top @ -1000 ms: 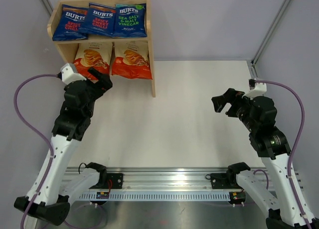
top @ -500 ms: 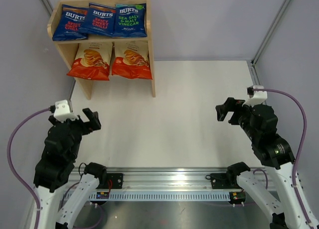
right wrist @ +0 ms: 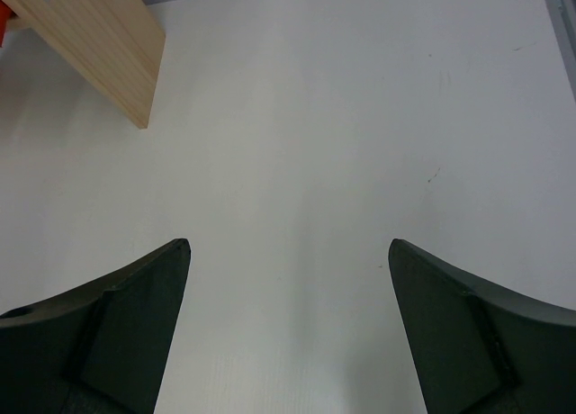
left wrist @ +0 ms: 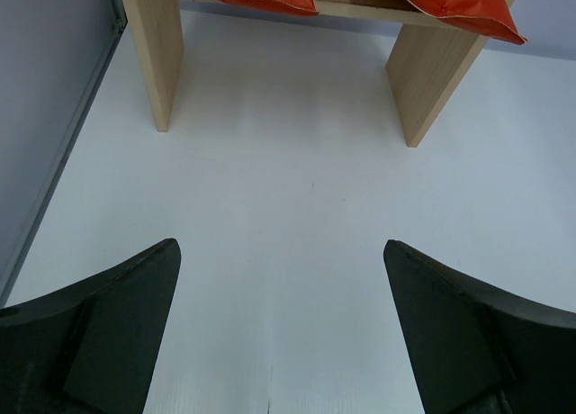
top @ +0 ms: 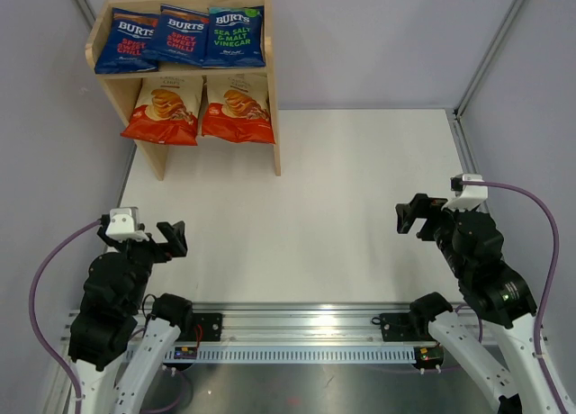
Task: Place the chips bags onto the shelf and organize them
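The wooden shelf (top: 275,117) stands at the far left of the table. Three blue BURTS chips bags lie side by side on its top tier: two with red lettering (top: 129,40) (top: 184,34) and a green-topped one (top: 236,36). Two cream bags with red-orange bottoms (top: 166,110) (top: 238,108) sit on the lower tier. My left gripper (top: 171,238) hangs open and empty near the front left, well short of the shelf. In its wrist view, the gripper (left wrist: 280,244) faces the shelf legs (left wrist: 162,63). My right gripper (top: 412,218) (right wrist: 289,243) is open and empty over bare table at the right.
The white table (top: 342,189) is bounded by grey walls on the left, back and right. A metal rail (top: 297,319) carrying both arm bases runs along the near edge. The shelf's right side panel (right wrist: 99,36) shows at the top left of the right wrist view.
My left arm has drawn back from the shelf's lower tier toward the near left corner, gripper still open. The right arm has pulled back slightly toward its base.
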Controlling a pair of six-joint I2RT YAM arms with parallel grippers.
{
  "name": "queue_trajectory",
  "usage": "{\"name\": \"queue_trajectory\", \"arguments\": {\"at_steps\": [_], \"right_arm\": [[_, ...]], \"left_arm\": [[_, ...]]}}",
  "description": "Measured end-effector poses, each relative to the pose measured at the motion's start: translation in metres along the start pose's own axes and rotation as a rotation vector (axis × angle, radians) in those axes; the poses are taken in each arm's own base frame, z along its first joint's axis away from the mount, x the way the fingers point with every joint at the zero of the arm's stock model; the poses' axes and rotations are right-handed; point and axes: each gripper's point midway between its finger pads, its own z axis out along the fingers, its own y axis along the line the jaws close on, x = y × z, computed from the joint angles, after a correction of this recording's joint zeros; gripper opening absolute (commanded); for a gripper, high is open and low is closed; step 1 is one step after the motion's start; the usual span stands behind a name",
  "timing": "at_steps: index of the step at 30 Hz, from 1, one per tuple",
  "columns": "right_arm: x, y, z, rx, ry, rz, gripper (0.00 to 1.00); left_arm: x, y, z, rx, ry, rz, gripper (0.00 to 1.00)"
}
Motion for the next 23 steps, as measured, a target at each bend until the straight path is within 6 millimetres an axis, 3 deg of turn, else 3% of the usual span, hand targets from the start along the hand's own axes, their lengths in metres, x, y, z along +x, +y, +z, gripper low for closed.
{"name": "queue_trajectory", "arguments": {"at_steps": [12, 23], "right_arm": [[0.012, -0.010, 0.015, 0.078, 0.044, 0.004, 1.00], [0.026, -0.011, 0.032, 0.123, 0.118, -0.005, 1.00]], "left_arm": [[-0.003, -0.009, 0.004, 0.050, -0.022, 0.005, 0.99], [0.010, -0.016, 0.018, 0.069, 0.023, 0.015, 0.99]]}}
